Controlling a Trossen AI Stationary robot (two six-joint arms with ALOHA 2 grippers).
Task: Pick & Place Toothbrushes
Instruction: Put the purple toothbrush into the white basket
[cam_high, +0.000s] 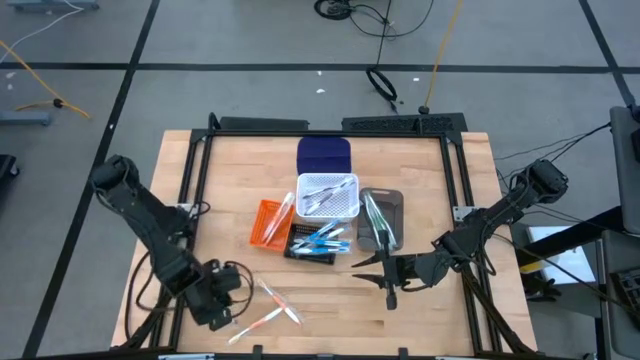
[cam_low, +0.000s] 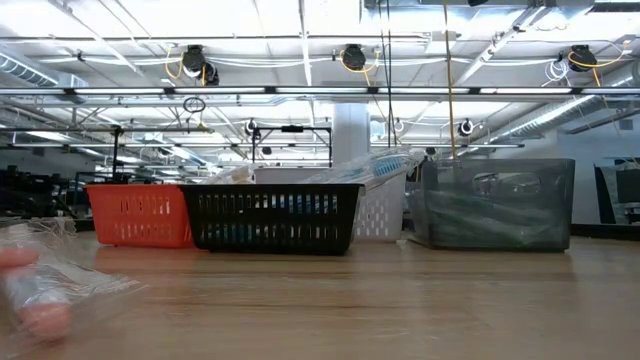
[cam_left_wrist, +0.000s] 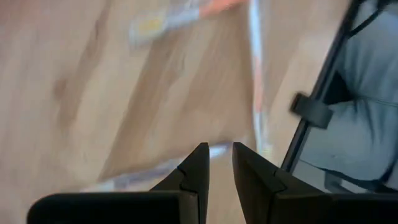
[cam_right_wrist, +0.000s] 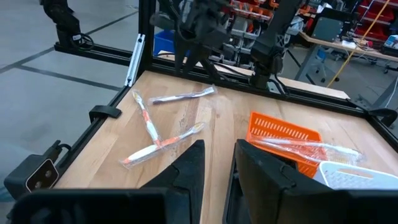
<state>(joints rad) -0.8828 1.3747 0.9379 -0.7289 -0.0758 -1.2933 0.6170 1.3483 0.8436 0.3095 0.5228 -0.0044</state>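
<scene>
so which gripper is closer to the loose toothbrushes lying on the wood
Left. The left gripper sits right beside the loose toothbrushes at the table's front-left; the right gripper is apart, in front of the grey bin.

arms: mine are both matte black, chunky rounded joints, slim links between them
cables: black leads loop loosely by my left gripper (cam_high: 222, 303)
fingers: dark flat wedge-shaped blades (cam_left_wrist: 194, 177), bevelled inner edges, squared-off black housing behind
right gripper (cam_high: 390, 284): same black, same angular fingers (cam_right_wrist: 186, 168)
</scene>
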